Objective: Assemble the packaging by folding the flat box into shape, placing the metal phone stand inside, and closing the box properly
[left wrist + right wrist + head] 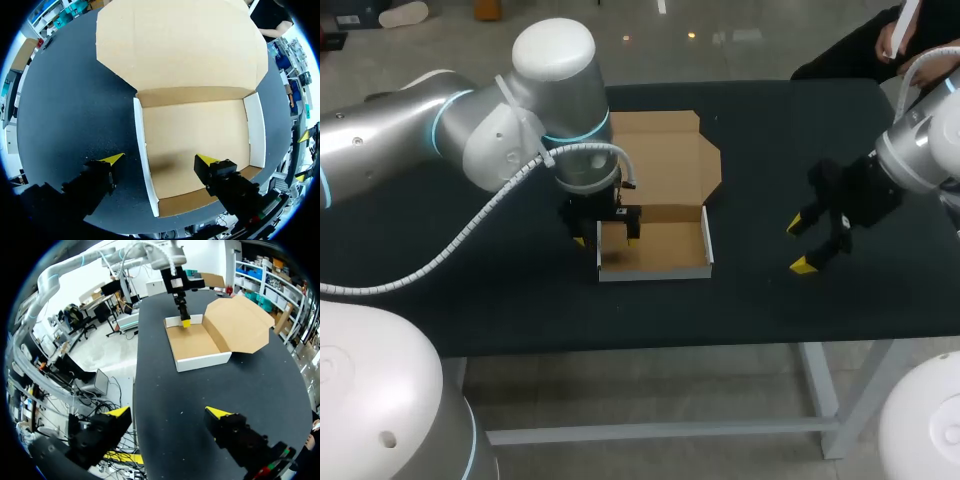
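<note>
A brown cardboard box (660, 250) with white outer walls stands folded into a tray on the black table, its lid (665, 160) lying open and flat behind it. Nothing lies inside the box (200, 135). My left gripper (607, 236) hangs open over the tray's left wall (140, 145), one finger inside and one outside; in its own view the left gripper (159, 160) touches nothing. My right gripper (800, 245) stands open above bare table to the right of the box (192, 342), and the right gripper (169, 412) holds nothing. No phone stand shows in any view.
The black table (470, 290) has bare cloth left, front and right of the box. Its front edge runs close below the tray. The left arm's body hangs over the table's left half.
</note>
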You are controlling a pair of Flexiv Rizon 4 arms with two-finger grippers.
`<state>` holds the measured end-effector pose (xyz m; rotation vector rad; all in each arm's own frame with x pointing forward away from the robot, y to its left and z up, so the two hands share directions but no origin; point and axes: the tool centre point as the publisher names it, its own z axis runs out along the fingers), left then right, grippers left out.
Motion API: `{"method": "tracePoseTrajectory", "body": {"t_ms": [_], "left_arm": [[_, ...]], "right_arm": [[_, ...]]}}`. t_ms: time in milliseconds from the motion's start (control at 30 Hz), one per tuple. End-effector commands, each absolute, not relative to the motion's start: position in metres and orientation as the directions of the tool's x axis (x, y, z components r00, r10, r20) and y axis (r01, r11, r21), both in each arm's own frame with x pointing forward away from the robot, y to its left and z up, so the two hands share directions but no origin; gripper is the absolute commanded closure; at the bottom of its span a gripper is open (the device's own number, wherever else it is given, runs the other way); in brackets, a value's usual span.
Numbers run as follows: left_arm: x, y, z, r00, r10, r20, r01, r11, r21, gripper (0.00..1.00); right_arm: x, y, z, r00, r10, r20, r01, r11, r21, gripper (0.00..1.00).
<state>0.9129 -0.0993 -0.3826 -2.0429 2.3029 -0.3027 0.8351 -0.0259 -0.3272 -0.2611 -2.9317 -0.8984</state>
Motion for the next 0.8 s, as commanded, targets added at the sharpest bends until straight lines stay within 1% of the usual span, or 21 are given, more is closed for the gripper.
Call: {"method": "tracePoseTrajectory", "body": {"t_ms": [33,100,367,467,667,800], "left_arm": [[0.898,-0.088,-0.368,-0.194,-0.96,0.202,-0.959,0.143,-0.244,0.0],[0.894,-0.087,-0.36,-0.246,-0.937,0.248,-0.946,0.177,-0.27,0.0],[0.871,-0.083,-0.326,-0.463,-0.813,0.353,-0.869,0.336,-0.364,0.0],[0.864,-0.079,-0.314,-0.511,-0.768,0.386,-0.847,0.372,-0.38,0.0],[0.853,-0.066,-0.296,-0.549,-0.726,0.415,-0.829,0.408,-0.382,0.0],[0.847,-0.055,-0.283,-0.532,-0.727,0.435,-0.842,0.396,-0.367,0.0]], "right_arm": [[0.835,-0.029,-0.326,-0.984,0.137,0.117,0.179,0.81,0.559,0.0],[0.835,-0.03,-0.326,-0.983,0.138,0.118,0.181,0.808,0.561,0.0],[0.836,-0.033,-0.322,-0.981,0.148,0.128,0.195,0.793,0.577,0.0],[0.836,-0.033,-0.32,-0.977,0.163,0.134,0.211,0.788,0.578,0.0],[0.835,-0.036,-0.313,-0.958,0.237,0.164,0.288,0.772,0.566,0.0],[0.835,-0.04,-0.308,-0.921,0.325,0.215,0.389,0.737,0.553,0.0]]}}
